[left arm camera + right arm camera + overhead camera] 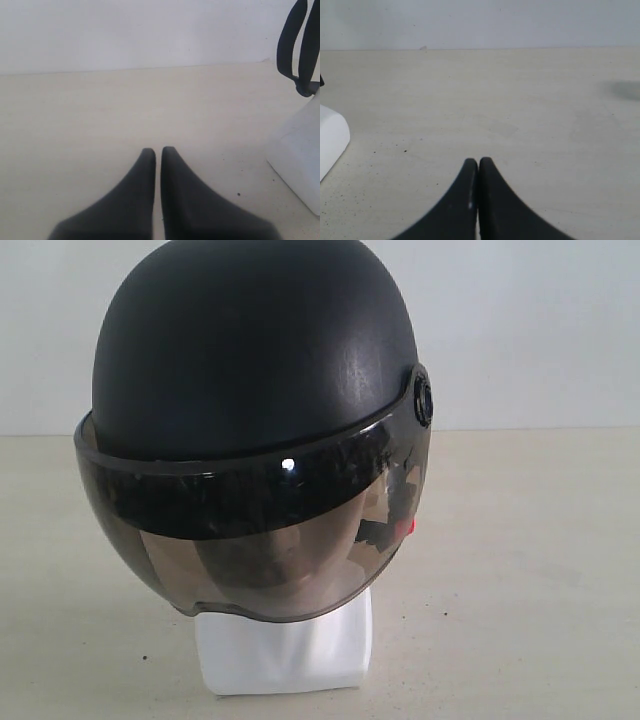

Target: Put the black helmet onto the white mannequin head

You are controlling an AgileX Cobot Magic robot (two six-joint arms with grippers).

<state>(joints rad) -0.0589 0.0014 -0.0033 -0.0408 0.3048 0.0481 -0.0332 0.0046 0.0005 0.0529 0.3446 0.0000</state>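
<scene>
Black helmet [250, 350] on mannequin head [285, 650], beige table [530, 570]

The light is bright, soft and even in all three views. The table [540, 570] looks pale and a bit washed out. The black helmet [250, 350] has a dull pale shine on its top. A small white spot [288, 465] of glare sits on the visor [260, 540]. The visor acts like tinted glass, so what is behind it looks murky. The white mannequin head [285, 650] has only faint grey shade on its neck.

Close to the camera, my left gripper [157, 150] looks fuzzy, and its tips are sharper. My right gripper [478, 161] is the same. Far ahead of the right gripper, a soft grey shadow [625, 90] lies on the table. Everything looks a little grainy.
</scene>
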